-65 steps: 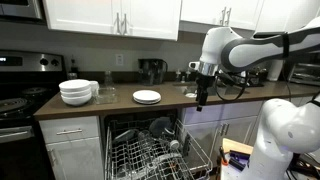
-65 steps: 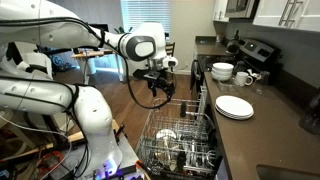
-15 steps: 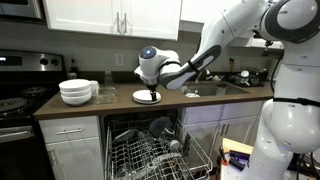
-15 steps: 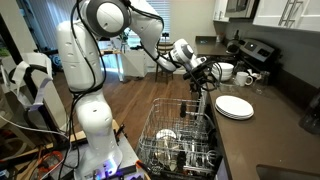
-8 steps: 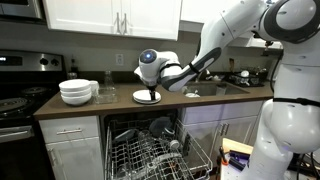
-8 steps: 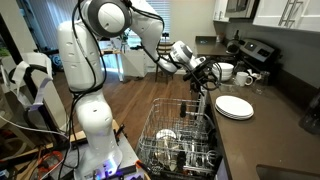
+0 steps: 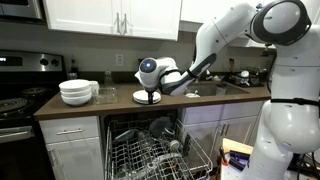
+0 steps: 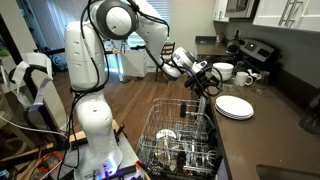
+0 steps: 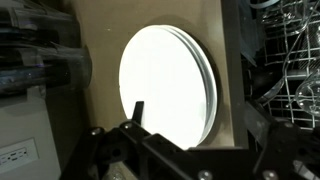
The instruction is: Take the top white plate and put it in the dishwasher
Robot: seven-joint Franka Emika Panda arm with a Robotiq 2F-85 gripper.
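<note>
Approach step: hand [image 8: 208, 88] spread open and empty over the top white plate [image 9: 165, 85], stacked near the tabletop [image 9: 100, 40] front edge; next, pinch the rim and lift toward the dishwasher [image 7: 150, 150].

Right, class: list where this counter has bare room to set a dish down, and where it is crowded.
Bare: the counter between the cups and the plate stack, and between that stack and the sink. Crowded: the end by the stove, with bowls.
</note>
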